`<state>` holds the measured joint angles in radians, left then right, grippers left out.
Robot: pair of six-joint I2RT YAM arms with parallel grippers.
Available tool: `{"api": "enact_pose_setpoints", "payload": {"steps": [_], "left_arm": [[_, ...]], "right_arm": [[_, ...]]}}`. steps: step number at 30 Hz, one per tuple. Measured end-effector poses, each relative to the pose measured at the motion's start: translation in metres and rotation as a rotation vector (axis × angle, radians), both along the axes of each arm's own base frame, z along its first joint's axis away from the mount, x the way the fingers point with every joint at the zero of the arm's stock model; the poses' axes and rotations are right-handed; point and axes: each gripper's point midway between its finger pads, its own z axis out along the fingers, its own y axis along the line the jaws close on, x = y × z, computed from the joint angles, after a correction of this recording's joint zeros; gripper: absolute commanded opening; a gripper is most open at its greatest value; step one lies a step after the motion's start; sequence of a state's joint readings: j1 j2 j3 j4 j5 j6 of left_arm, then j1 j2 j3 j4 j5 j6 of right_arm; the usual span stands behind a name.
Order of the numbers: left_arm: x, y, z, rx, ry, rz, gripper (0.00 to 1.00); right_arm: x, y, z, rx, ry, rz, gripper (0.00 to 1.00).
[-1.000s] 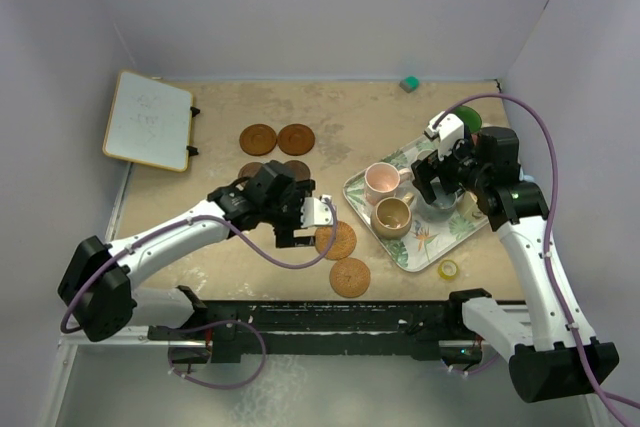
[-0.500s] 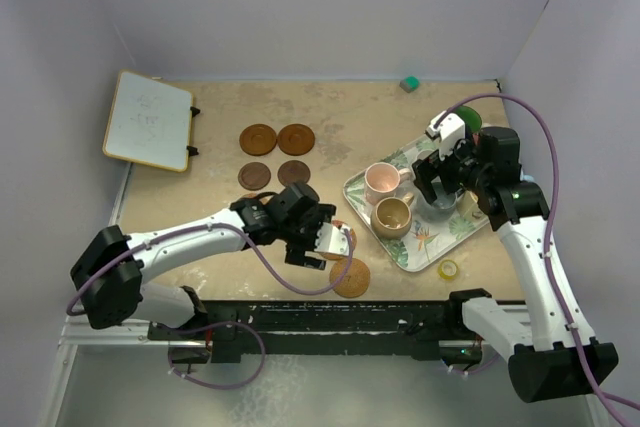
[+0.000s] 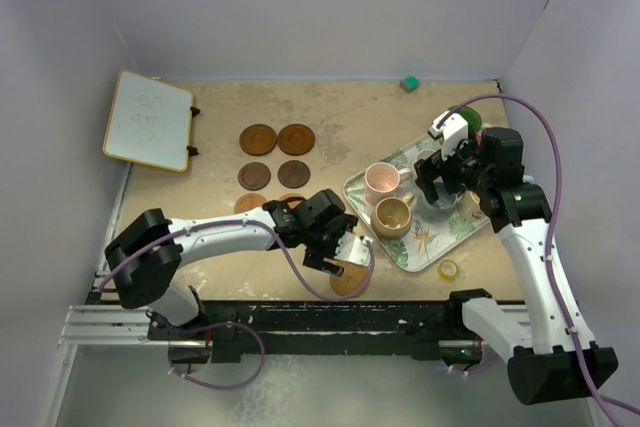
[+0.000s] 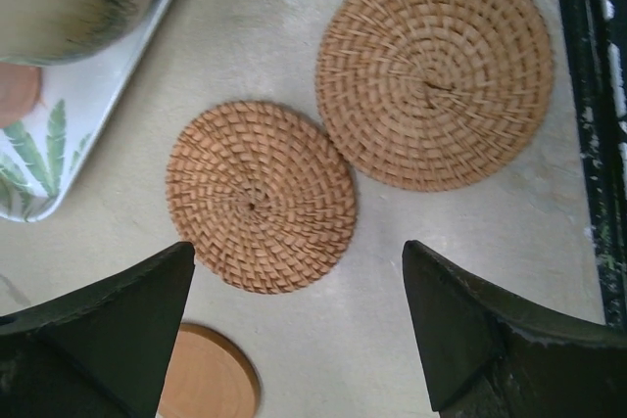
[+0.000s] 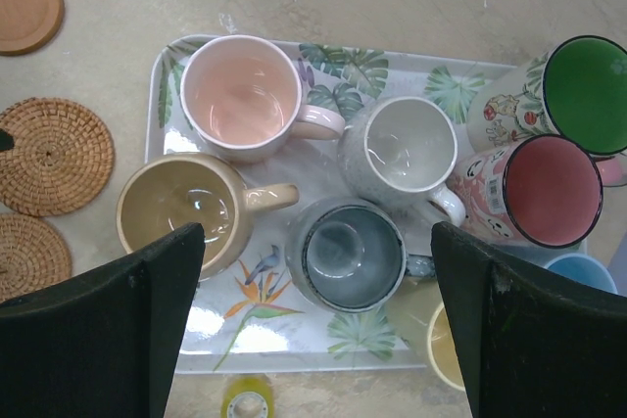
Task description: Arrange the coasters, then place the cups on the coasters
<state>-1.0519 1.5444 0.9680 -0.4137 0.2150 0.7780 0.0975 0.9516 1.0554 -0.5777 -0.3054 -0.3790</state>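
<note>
Desk [image 3: 400,117]: sandy top that carries everything; both arms are bolted at its near edge.
Left arm [image 3: 220,235]: stretches rightward along the near edge, towards the middle of the desk.
Right arm [image 3: 535,267]: rises from the near-right corner and bends over the tray.
Whiteboard [image 3: 150,120]: lies flat in the far-left corner.
Tray [image 5: 343,64]: leaf-patterned, on the right half of the desk; all the cups stand in it.
Left claw [image 4: 294,271]: spread wide, pinching nothing, above the woven coasters near the near edge.
Right claw [image 5: 315,242]: spread wide, empty, over the middle of the tray with the slate cup [image 5: 345,252] below the gap.
Left-side cups: pink cup [image 5: 238,95] and tan cup [image 5: 181,210] stand at the tray's left edge, with their handles to the right.
Middle cup: grey cup [image 5: 404,149], just beyond the slate one.
Right-side cups: green cup [image 5: 588,80], red cup [image 5: 549,188], light blue cup [image 5: 583,271] and yellow cup [image 5: 446,330] are crowded at the tray's right end.
Woven coasters: two, [image 4: 260,198] and [image 4: 436,75], lie edge to edge just left of the tray.
Smooth orange coaster [image 4: 206,374]: near them, apart.
Brown coasters: four in a square block at mid-desk, far pair [image 3: 258,138] and [image 3: 296,138], near pair [image 3: 254,176] and [image 3: 294,173].
Tape roll [image 3: 449,269]: yellow, just beside the tray's near edge.
Green block [image 3: 409,82]: at the far edge.
</note>
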Motion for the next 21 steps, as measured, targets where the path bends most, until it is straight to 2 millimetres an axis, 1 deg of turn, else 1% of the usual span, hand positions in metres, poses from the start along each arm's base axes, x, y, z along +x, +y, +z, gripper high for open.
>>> {"api": "enact_pose_setpoints", "payload": {"steps": [2, 5, 9, 10, 11, 16, 21], "left_arm": [[0.009, -0.006, 0.002, -0.019, 0.003, 0.020, 0.81], [0.028, -0.011, 0.003, -0.055, 0.033, 0.070, 0.79], [0.055, -0.015, -0.004, -0.089, 0.080, 0.148, 0.76], [0.058, -0.016, -0.006, -0.094, 0.088, 0.162, 0.75], [0.061, -0.017, -0.008, -0.099, 0.097, 0.173, 0.75], [0.063, -0.022, -0.024, -0.091, 0.135, 0.196, 0.74], [0.065, -0.022, -0.038, -0.070, 0.149, 0.222, 0.73]], "right_arm": [[0.000, 0.000, 0.000, 0.000, 0.000, 0.000, 1.00], [0.000, 0.000, 0.000, 0.000, 0.000, 0.000, 1.00], [0.000, 0.000, 0.000, 0.000, 0.000, 0.000, 1.00], [0.000, 0.000, 0.000, 0.001, 0.000, 0.000, 1.00], [0.000, 0.000, 0.000, 0.001, 0.000, 0.000, 1.00], [0.000, 0.000, 0.000, 0.002, 0.001, 0.002, 1.00], [0.000, 0.000, 0.000, 0.002, -0.001, 0.002, 1.00]]}}
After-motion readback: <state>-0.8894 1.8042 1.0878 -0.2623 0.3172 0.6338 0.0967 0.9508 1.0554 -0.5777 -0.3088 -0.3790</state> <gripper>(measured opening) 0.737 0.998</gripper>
